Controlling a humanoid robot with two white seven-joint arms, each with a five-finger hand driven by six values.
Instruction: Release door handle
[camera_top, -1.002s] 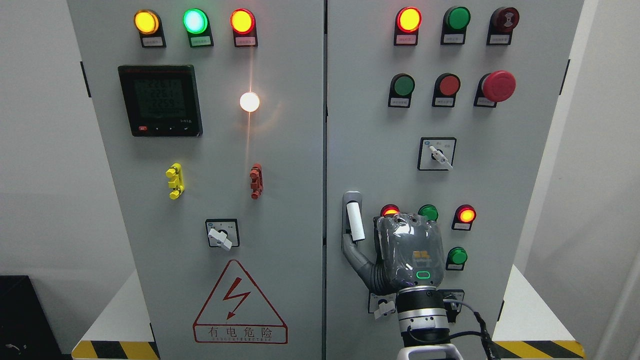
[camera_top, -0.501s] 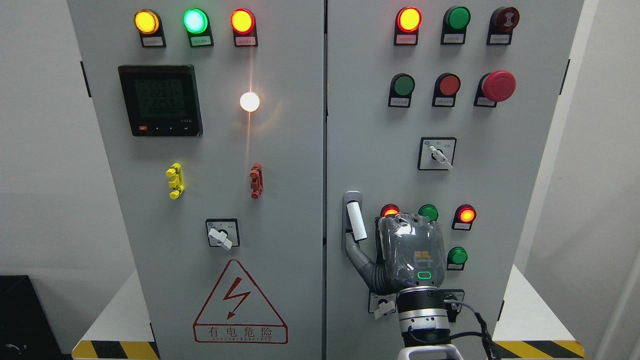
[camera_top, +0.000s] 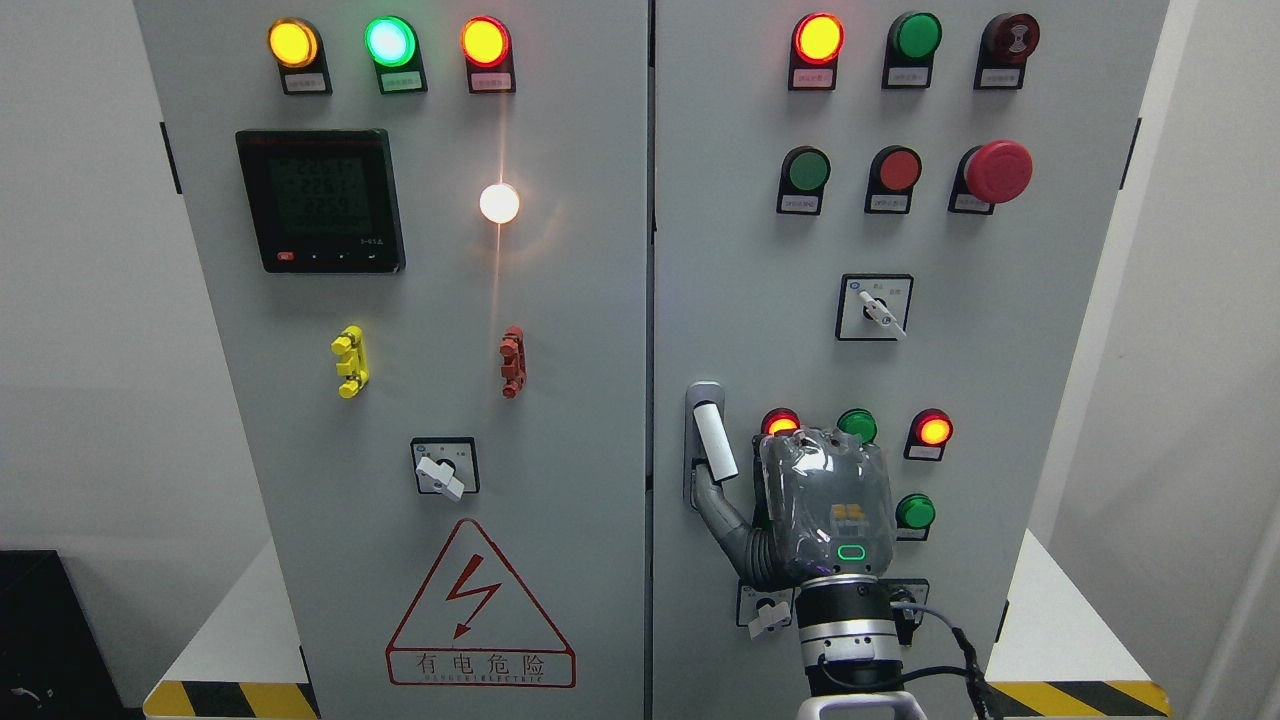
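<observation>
The robot's right hand (camera_top: 825, 505), grey and plastic-wrapped, rests at the grey metal door handle (camera_top: 703, 440) low on the right cabinet door, thumb (camera_top: 722, 455) touching; grip unclear. Best withdrawn straight back, avoiding nearby buttons.

An industrial electrical room or training lab, to judge by the fittings. Grey two-door control cabinet (camera_top: 560, 300) filling the view, studded with lit pilot lamps (camera_top: 390, 42) in amber, green and red. Digital power meter (camera_top: 320, 200) on the left door, red mushroom emergency stop (camera_top: 998, 172) on the right, rotary selector switches (camera_top: 873, 308) below. High-voltage warning triangle (camera_top: 480, 605) with Chinese lettering. Yellow-and-black hazard striping (camera_top: 225, 698) along the low platform at the base; plain white walls (camera_top: 80, 300) either side.
</observation>
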